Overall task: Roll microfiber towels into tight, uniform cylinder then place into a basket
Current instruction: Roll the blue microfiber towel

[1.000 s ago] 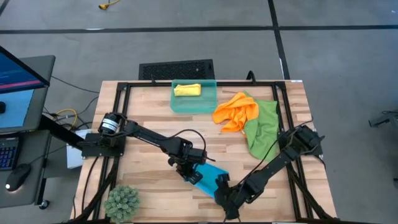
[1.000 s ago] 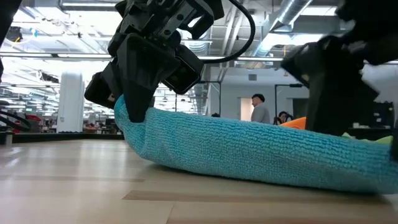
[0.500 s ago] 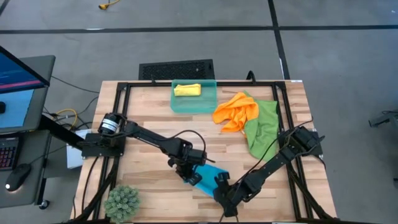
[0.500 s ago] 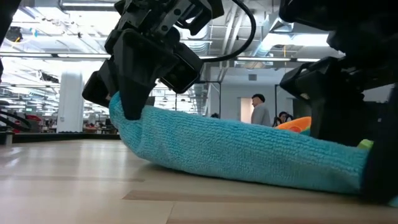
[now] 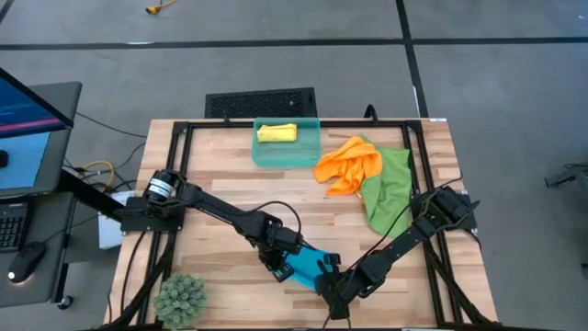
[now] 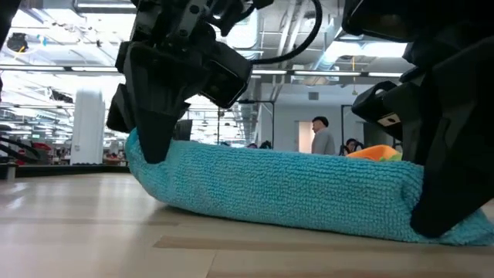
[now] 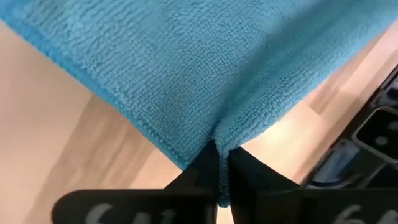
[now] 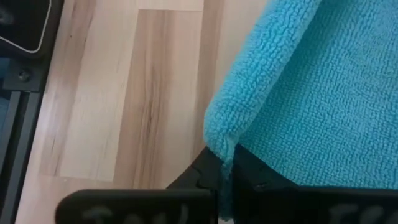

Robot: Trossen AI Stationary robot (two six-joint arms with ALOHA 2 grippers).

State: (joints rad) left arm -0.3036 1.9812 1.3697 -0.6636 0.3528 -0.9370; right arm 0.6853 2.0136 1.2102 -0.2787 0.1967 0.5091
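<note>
Lower centre of the overhead frame: your left gripper [image 5: 281, 267] is clenched on one end of the blue towel [image 5: 305, 266], and just to its right your right gripper [image 5: 329, 272] pinches the other end. Keep both ends level and taut so it stays tight for the basket [image 5: 287, 152], upper centre.

Blue towel [image 5: 303, 268] down near the table's front edge, folded into a long thick band, lying flat on the wood, both ends pinched. Orange towel [image 5: 347, 165] crumpled at right, overlapping the green towel [image 5: 388, 188] spread loose beside it. Yellow towel [image 5: 277, 133] rolled up, sitting inside the basket [image 5: 287, 154] at the back edge.
</note>
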